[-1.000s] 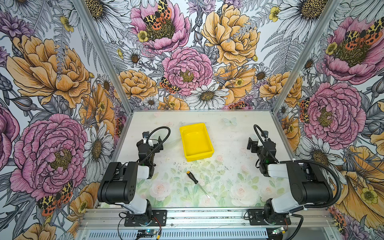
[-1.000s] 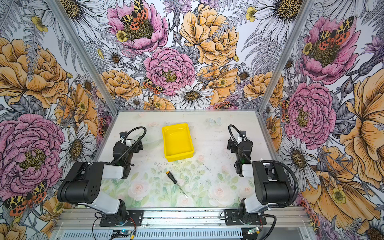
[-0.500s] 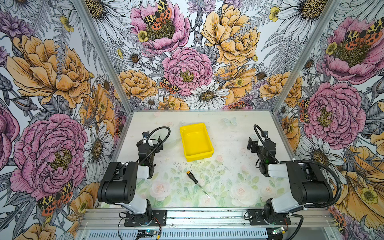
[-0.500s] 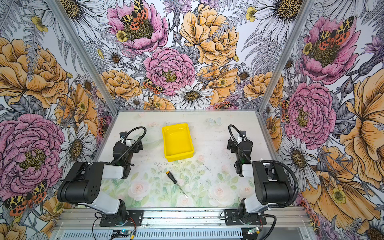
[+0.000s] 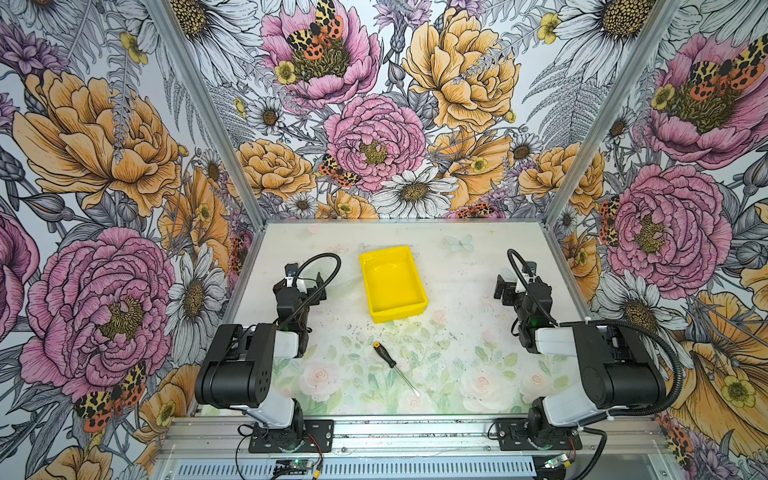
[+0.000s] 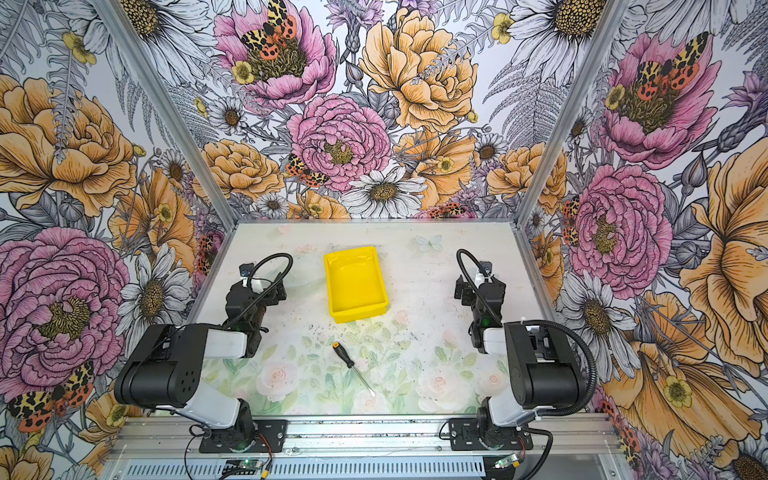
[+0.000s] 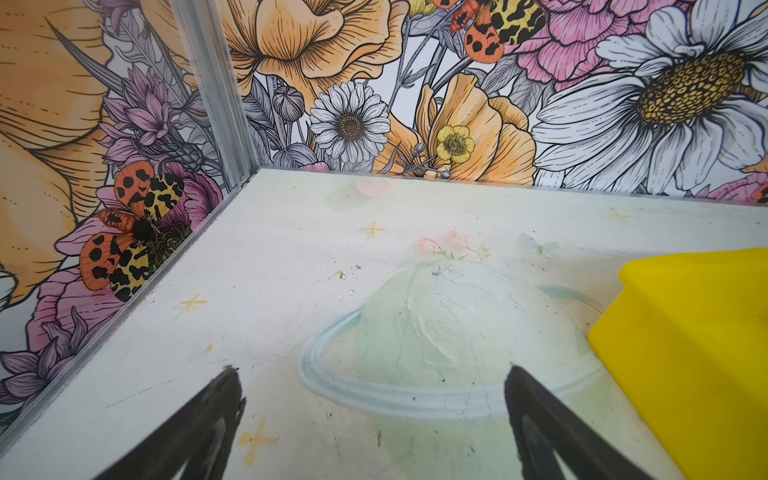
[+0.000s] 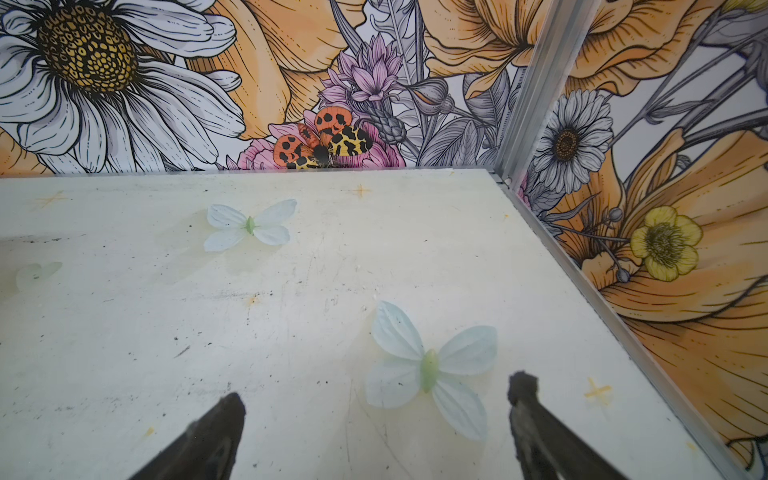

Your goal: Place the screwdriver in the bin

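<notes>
The screwdriver (image 5: 390, 360) (image 6: 349, 361) lies flat on the table near the front middle. Its black handle and yellow cap point toward the bin, and its thin shaft points toward the front edge. The yellow bin (image 5: 366, 286) (image 6: 331, 286) stands empty behind it, and one corner of the bin (image 7: 685, 332) shows in the left wrist view. My left gripper (image 5: 304, 283) (image 6: 264, 286) (image 7: 370, 370) rests low to the left of the bin, open and empty. My right gripper (image 5: 510, 286) (image 6: 468, 291) (image 8: 376, 388) sits at the far right, open over a printed butterfly.
Floral walls with aluminium corner posts (image 5: 569, 137) close in the table on three sides. A metal rail (image 5: 415, 432) carrying both arm bases runs along the front. The table mat (image 5: 457, 332) is printed with pale flowers and butterflies.
</notes>
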{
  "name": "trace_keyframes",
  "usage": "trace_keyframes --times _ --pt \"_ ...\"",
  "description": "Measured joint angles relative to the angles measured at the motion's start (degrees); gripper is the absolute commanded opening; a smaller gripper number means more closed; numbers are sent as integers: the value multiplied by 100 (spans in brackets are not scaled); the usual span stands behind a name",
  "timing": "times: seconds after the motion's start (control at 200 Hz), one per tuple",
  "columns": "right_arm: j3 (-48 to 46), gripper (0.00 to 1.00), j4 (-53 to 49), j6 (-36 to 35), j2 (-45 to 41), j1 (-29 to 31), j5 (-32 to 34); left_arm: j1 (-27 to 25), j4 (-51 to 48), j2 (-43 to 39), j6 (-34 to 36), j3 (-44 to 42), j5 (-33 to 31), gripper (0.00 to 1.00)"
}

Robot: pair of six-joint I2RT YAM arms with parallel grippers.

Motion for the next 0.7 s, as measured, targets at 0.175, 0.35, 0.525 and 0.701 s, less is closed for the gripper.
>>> trace_keyframes --times 0.175,0.35,0.525,0.701 --pt "76 99 -470 -2 -214 26 46 -98 -66 -13 0 0 -168 99" --pt "142 100 -1154 0 -1049 212 94 -232 -280 -192 -4 20 -597 99" --pt "157 99 -1904 44 -2076 723 197 -389 -1025 -603 0 302 -1036 99" --pt "317 100 -2826 85 -2616 1266 291 -608 -2216 -1134 -2 710 -1200 99"
